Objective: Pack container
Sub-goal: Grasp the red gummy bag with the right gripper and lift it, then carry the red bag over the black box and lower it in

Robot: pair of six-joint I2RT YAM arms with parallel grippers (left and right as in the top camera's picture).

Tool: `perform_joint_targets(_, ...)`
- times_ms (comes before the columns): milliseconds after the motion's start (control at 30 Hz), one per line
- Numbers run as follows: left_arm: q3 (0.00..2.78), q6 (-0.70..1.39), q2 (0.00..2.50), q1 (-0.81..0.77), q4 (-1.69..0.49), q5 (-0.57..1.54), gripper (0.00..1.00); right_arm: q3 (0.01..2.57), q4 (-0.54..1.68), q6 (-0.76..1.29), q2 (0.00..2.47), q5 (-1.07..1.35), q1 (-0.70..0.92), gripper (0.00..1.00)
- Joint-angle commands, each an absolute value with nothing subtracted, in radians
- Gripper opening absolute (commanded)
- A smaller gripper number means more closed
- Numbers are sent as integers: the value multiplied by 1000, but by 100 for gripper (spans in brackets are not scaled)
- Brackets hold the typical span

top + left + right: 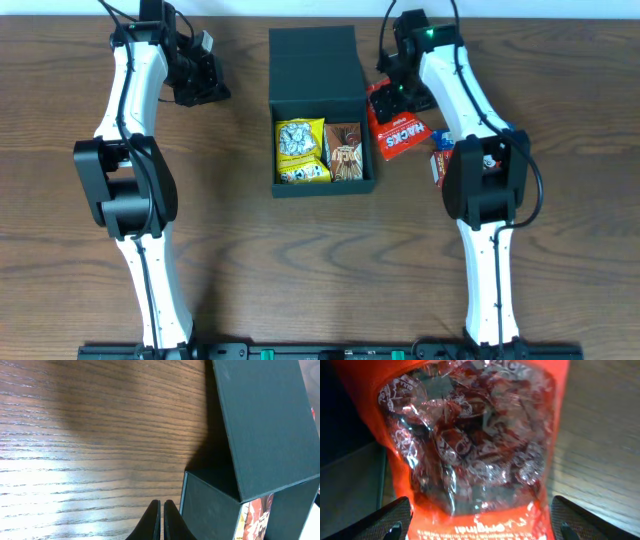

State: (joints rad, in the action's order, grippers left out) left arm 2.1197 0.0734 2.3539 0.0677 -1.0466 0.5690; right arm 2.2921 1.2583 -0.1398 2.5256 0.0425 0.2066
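Your left tool (205, 80) hangs over bare table (240, 250), left of the container (322, 188) and apart from it. In the left wrist view its fingers (154, 519) are pressed almost together with only a thin slit between them. It has hold of nothing.

The container sits mid-table between your two arms. Its flap lid (315, 62) is open and folded back on the far side. The left wrist view catches the lid (265, 420) and one outer wall of the container (205, 505) just beside the left tool (161, 505).

Inside the container lie three packets: two yellow snack packets (300, 150) on the left and a brown snack packet (346, 152) on the right. All lie flat and fill most of the floor.

Your right tool (392, 95) is at the container's right side, over the far end of a red snack bag (402, 130) that lies on the table just beside the container wall. In the right wrist view the right tool (480, 525) is spread wide, one finger (395, 520) on each side of the red bag (470, 435). I cannot tell whether the fingers touch it.

A blue packet and a small red box lie on the table near the red bag, partly hidden under your right arm.
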Motion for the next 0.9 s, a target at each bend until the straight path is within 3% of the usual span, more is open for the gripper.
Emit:
perform_joint_targets(0, 2143, 56, 2345, 72, -1050, 569, 6, 2267, 1237, -150, 2516, 22, 217, 90)
perform_joint_targets(167, 2143, 56, 2345, 72, -1050, 566, 6, 2214, 1198, -150, 2516, 4, 217, 90)
perform_joint_targets(400, 2143, 56, 2345, 72, -1050, 566, 6, 2205, 1189, -134, 2516, 3, 217, 24)
perform_joint_targets(533, 2143, 56, 2345, 72, -1050, 566, 6, 2218, 1193, -94, 2515, -6, 215, 1)
perform_joint_targets(867, 2143, 56, 2345, 72, -1049, 566, 6, 2593, 1349, 9, 2515, -22, 211, 1)
